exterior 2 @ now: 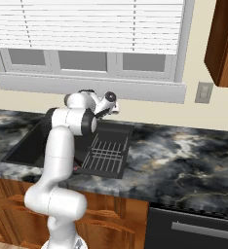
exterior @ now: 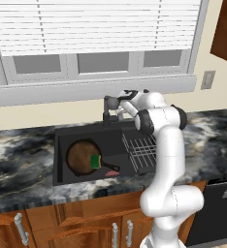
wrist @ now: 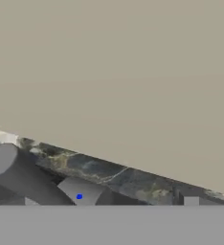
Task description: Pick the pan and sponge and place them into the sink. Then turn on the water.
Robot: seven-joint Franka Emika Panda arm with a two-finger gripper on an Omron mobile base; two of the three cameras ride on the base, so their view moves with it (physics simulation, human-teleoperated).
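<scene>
Black and deep, the sink (exterior: 60, 145) sits low in the marbled grey desk (exterior: 18, 155). The desk top looks like shiny stone with white and dark swirls. The pan (exterior: 81, 157) lies flat on the floor of the left part of the sink. It is round and shallow, brown inside, with a short black handle that points to the right. The sponge (exterior: 95, 161) lies on the pan near the handle. It is a little green block with a yellow side.

In the right part of the sink there is a grey wire rack (exterior: 142, 151) made of thin bars.

The gripper (exterior: 121, 103) is up high at the back of the sink, right by the dark faucet (exterior: 109, 110). Its fingers are spread wide and hold nothing. The pan and sponge are well below it and toward the front left, apart from it. In the hand view a grey round tube of the faucet (wrist: 23, 177) is very close, with a small blue dot on it. I cannot tell if the gripper touches the faucet.

Behind the sink are a plain tan wall (exterior: 47, 114) and a window with white blinds (exterior: 96, 24). Brown wood cupboards (exterior: 76, 223) stand under the desk.
</scene>
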